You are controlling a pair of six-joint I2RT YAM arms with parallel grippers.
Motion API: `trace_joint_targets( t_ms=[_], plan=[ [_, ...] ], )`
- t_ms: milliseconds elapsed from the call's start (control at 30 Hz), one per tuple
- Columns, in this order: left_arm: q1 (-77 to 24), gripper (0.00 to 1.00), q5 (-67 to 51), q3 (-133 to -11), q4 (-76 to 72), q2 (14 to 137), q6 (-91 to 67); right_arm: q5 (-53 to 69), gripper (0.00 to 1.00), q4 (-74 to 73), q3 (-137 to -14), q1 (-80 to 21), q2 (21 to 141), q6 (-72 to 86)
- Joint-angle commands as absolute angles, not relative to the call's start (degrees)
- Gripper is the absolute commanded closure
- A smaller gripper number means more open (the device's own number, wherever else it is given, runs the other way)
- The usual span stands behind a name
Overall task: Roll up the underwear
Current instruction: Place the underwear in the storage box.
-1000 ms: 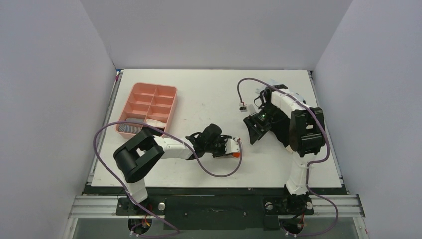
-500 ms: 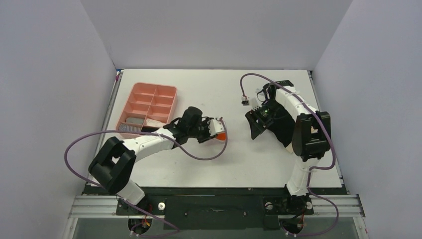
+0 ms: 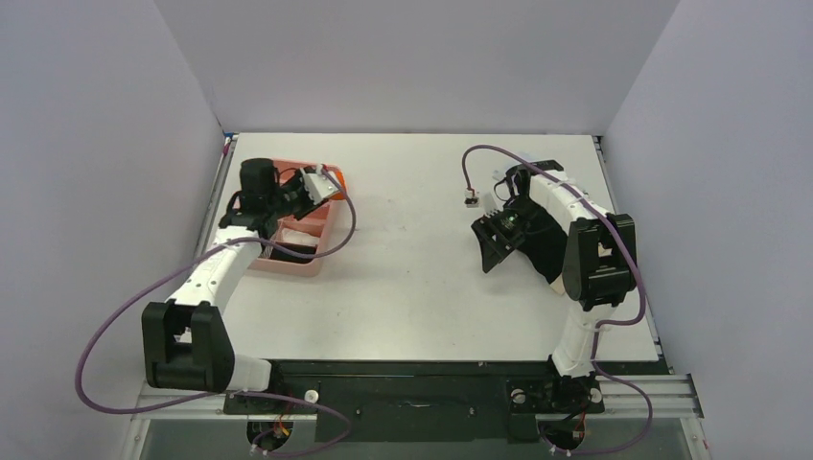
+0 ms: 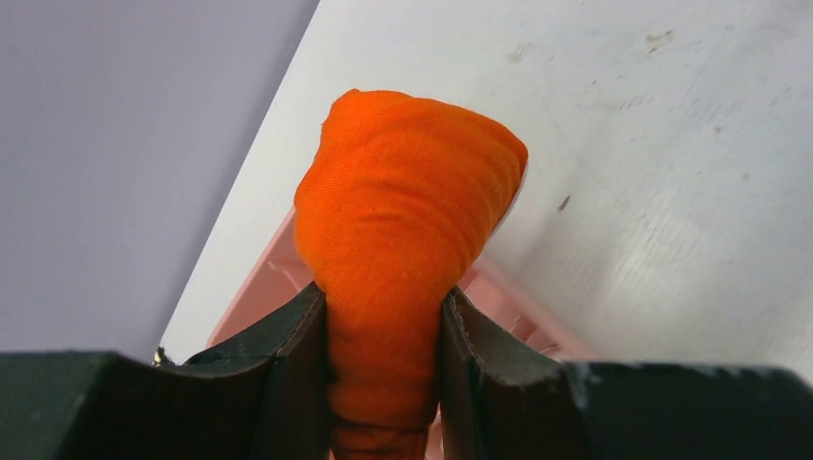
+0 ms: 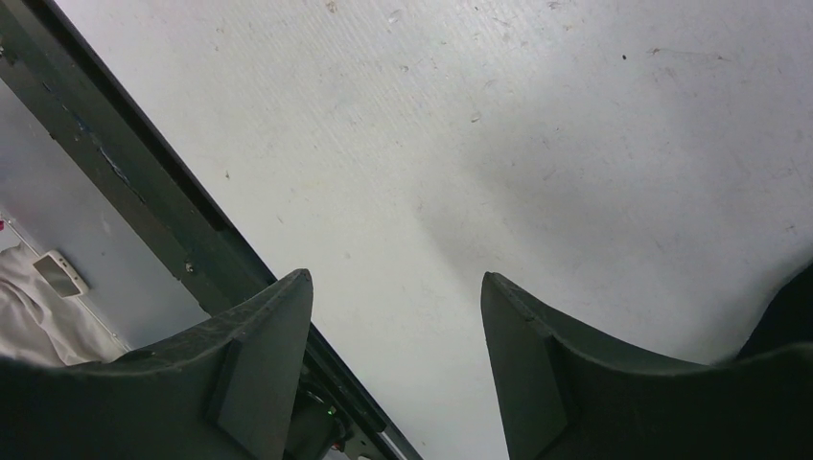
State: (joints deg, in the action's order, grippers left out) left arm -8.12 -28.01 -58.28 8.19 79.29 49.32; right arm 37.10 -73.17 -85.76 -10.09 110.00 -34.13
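The left arm reaches far forward and to the left, stretched long, with its wrist above the pink tray point(image 3: 288, 264). The left gripper point(image 4: 383, 309) is closed on the orange underwear point(image 4: 403, 211), a tight roll that stands out beyond the fingertips, held in the air over the tray's right edge. The right arm is folded back on itself at the right side of the table point(image 3: 412, 287). The right gripper point(image 5: 398, 292) hangs with jaws apart and holds nothing. The black underwear point(image 3: 543, 241) lies just beside it, partly hidden by the arm
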Motion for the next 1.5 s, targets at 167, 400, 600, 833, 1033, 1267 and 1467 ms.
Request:
trace_joint_targets(
  t_ms=[167, 400, 600, 833, 1033, 1267, 1467],
  plan=[
    [11.7, 1.00, -50.3, -64.5, 14.8, 83.2, 68.7, 39.6, 0.39, -71.6, -85.5, -9.7, 108.7, -34.7],
    [19.3, 1.00, -54.8, -67.7, 20.9, 88.4, 77.6, 41.6, 0.39, -70.9, -84.7, -9.7, 109.8, -36.0],
    [19.6, 1.00, -55.2, -68.1, 20.5, 90.9, 81.5, 39.7, 0.39, -69.0, -83.1, -10.1, 107.5, -35.6],
    [19.6, 1.00, -54.3, -72.0, 25.5, 95.2, 89.4, 32.1, 0.39, -62.6, -80.9, -12.1, 102.1, -31.9],
    [19.4, 1.00, -52.1, -79.2, 36.8, 100.5, 100.2, 27.6, 0.38, -57.7, -79.3, -13.5, 100.8, -30.1],
    [19.5, 1.00, -52.5, -82.1, 39.3, 104.3, 104.1, 25.6, 0.38, -57.6, -81.2, -13.7, 102.9, -29.8],
    [19.9, 1.00, -53.3, -83.9, 41.1, 107.3, 106.3, 23.6, 0.38, -57.6, -80.4, -13.3, 103.0, -29.8]
  ],
)
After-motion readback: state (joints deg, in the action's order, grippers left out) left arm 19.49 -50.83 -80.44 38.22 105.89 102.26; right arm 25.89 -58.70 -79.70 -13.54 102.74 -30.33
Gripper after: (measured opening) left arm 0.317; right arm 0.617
